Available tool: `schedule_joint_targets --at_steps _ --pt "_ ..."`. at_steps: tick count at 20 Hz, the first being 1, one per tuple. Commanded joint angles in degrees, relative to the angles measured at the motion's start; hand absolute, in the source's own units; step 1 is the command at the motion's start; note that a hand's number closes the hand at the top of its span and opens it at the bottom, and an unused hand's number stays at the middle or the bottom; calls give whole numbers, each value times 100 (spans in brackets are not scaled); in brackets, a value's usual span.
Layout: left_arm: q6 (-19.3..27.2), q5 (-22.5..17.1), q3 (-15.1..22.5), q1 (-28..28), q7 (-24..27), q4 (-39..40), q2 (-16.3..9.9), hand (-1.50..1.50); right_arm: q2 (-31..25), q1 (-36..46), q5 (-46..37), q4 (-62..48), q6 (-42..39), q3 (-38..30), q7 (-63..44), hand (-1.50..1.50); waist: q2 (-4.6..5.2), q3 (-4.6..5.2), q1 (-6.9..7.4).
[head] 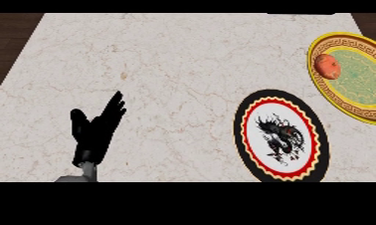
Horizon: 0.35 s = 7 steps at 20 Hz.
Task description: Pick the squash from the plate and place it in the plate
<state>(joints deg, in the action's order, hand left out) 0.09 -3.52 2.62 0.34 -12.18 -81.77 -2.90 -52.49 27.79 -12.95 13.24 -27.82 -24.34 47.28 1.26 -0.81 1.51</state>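
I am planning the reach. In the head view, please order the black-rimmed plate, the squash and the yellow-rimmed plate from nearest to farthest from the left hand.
From the left hand:
1. black-rimmed plate, lower right of centre.
2. squash, on the far plate's left rim.
3. yellow-rimmed plate, at the right edge.

Squash (328, 66) on far-right plate (351, 104); second plate (249, 142) nearer, left

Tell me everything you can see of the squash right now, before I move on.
The squash is a small, rounded, orange-red thing with a paler sheen on top. It lies on the left inner rim of the yellow-bordered plate with the green centre, at the counter's far right. Neither hand touches it: the left hand rests open at the lower left, and the right hand is out of view. The black-rimmed plate sits nearer, apart from it.
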Motion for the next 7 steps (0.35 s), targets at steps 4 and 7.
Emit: schedule_joint_targets --at_steps 4,7 --pt "40 -4 -52 -50 -93 -65 -39 0 -168 -500 -29 119 -936 148 1162 -150 -29 -7 -36" --pt "0 -31 -73 -53 -14 101 -21 0 -98 -602 -1 173 -887 201 1229 -150 -19 -6 -49"
